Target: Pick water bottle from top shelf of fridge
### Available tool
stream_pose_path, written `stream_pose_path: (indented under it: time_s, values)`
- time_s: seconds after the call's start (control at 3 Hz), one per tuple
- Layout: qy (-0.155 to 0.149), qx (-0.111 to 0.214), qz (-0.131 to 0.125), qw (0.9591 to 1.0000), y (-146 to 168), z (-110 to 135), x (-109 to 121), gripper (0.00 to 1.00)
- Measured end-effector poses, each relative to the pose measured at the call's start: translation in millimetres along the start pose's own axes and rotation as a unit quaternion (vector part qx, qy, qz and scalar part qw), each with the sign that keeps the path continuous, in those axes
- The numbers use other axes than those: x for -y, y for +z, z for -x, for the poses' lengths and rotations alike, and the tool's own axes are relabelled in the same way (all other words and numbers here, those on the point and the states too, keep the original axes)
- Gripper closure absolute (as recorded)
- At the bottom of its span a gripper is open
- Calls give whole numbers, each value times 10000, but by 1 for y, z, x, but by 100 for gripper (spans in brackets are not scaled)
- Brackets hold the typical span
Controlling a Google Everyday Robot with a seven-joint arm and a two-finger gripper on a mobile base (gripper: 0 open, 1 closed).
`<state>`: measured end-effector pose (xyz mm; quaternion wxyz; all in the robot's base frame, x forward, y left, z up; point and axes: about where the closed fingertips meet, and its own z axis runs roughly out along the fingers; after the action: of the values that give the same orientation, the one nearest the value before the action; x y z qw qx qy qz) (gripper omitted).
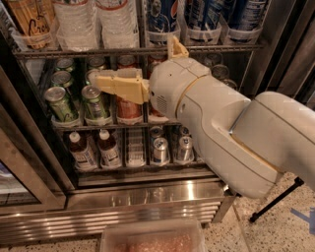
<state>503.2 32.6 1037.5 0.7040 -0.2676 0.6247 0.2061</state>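
Note:
Two clear ribbed water bottles (pixel 76 24) (pixel 118 22) stand side by side on the top shelf (pixel 98 51), a dark wire rack, of the fridge (pixel 147 197). An amber tea bottle (pixel 32 22) is to their left and blue Pepsi bottles (pixel 162 15) are to their right. My gripper (pixel 98 79), pale yellow on a large white arm (pixel 221 128), points left in front of the middle rack. It is below the top shelf's rail, under the right water bottle. It holds nothing that I can see.
Green cans (pixel 61 103) and red cans (pixel 129 110) fill the middle rack. Small bottles (pixel 83 152) and cans (pixel 160 150) sit on the lower rack above the steel base. A clear bin (pixel 152 238) lies on the floor in front. The door frame (pixel 29 162) is at the left.

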Motion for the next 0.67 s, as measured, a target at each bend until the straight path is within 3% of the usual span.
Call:
stream_pose_path:
  time_s: [0.33, 0.67]
  values:
    - [-39, 76, -82, 9999, 21, 21, 16, 0]
    - [-39, 76, -82, 9999, 21, 21, 16, 0]
